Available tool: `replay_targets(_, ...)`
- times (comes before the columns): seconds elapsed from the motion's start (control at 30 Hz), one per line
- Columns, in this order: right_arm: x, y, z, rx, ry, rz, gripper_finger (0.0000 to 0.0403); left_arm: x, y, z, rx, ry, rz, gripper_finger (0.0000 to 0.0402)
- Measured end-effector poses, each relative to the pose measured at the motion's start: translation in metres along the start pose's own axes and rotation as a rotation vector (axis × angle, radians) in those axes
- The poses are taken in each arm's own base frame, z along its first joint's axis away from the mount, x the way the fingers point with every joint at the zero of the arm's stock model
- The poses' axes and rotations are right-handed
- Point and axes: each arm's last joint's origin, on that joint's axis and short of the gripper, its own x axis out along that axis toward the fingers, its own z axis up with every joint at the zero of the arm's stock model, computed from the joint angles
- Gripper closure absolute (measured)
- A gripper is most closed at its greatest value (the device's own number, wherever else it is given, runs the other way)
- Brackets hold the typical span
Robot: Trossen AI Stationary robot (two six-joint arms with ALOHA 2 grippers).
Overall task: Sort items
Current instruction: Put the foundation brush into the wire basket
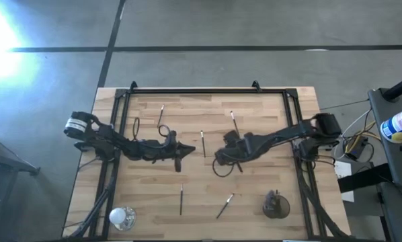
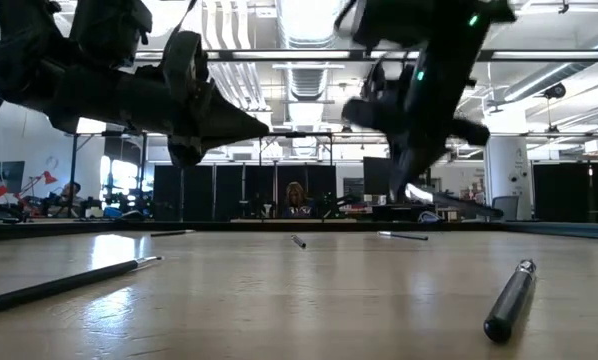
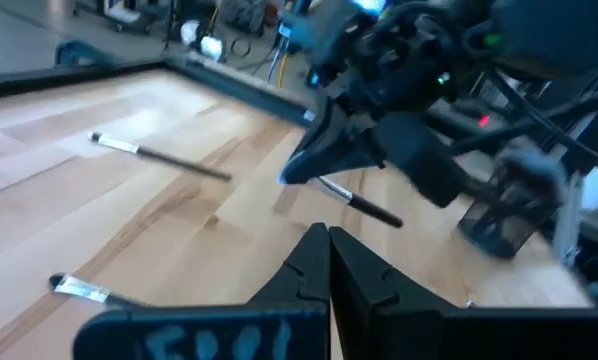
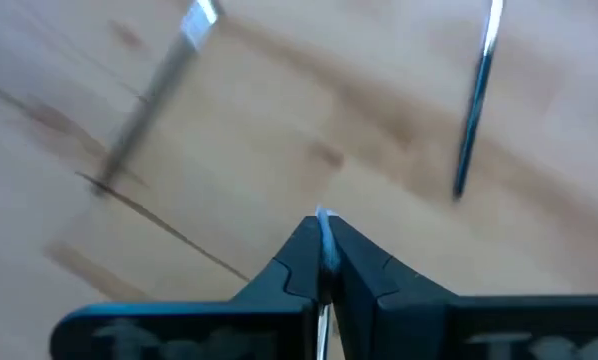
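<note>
My right gripper (image 1: 219,158) hovers above the middle of the table, shut on a slim brush (image 3: 361,206) with a silver ferrule; the left wrist view shows it too (image 3: 297,170). My left gripper (image 1: 189,151) is shut and empty just to its left, above the table (image 3: 329,255). Other brushes lie flat on the wood: one between the grippers (image 1: 203,143), two toward the far edge (image 1: 162,114) (image 1: 233,122), and two toward the near edge (image 1: 181,200) (image 1: 224,205). My right gripper pinches the brush between its two fingers; a thin silvery part (image 4: 324,228) shows right at the fingertips. The rest of the brush (image 3: 374,211) runs back under the gripper, slanted and lifted clear of the table.
A dark round cup (image 1: 276,205) with sticks in it stands near the front right. A shiny silver cup (image 1: 122,216) stands at the front left corner. A black frame (image 1: 194,91) runs along the table's far edge and sides. Two brushes (image 4: 149,100) (image 4: 476,100) lie below my right gripper.
</note>
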Motion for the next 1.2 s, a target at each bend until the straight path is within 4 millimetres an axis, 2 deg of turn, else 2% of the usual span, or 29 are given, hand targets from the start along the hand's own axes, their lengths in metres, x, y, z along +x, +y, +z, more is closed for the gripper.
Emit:
replay_targets(0.17, -0.045, -0.001, 0.009, -0.036, -0.235, 0.142, 0.0394, -0.009, -0.001, 0.006, -0.072, -0.091, -0.094, 0.0401)
replay_targets(0.33, -0.075, 0.007, 0.019, -0.077, -0.456, 0.348, 0.0394, -0.008, -0.006, 0.011, -0.096, -0.11, -0.167, 0.0372)
replay_targets(0.57, -0.099, 0.023, 0.035, -0.11, -0.764, 0.595, 0.0394, -0.002, -0.024, 0.019, -0.082, -0.141, -0.243, 0.0308)
replay_targets(0.83, -0.106, 0.037, 0.04, -0.173, -0.938, 0.786, 0.0394, -0.003, -0.04, 0.028, -0.057, -0.219, -0.313, 0.0294)
replay_targets(1.2, -0.098, 0.051, 0.037, -0.198, -1.055, 0.851, 0.0394, 0.004, -0.05, 0.03, -0.034, -0.224, -0.348, 0.0294)
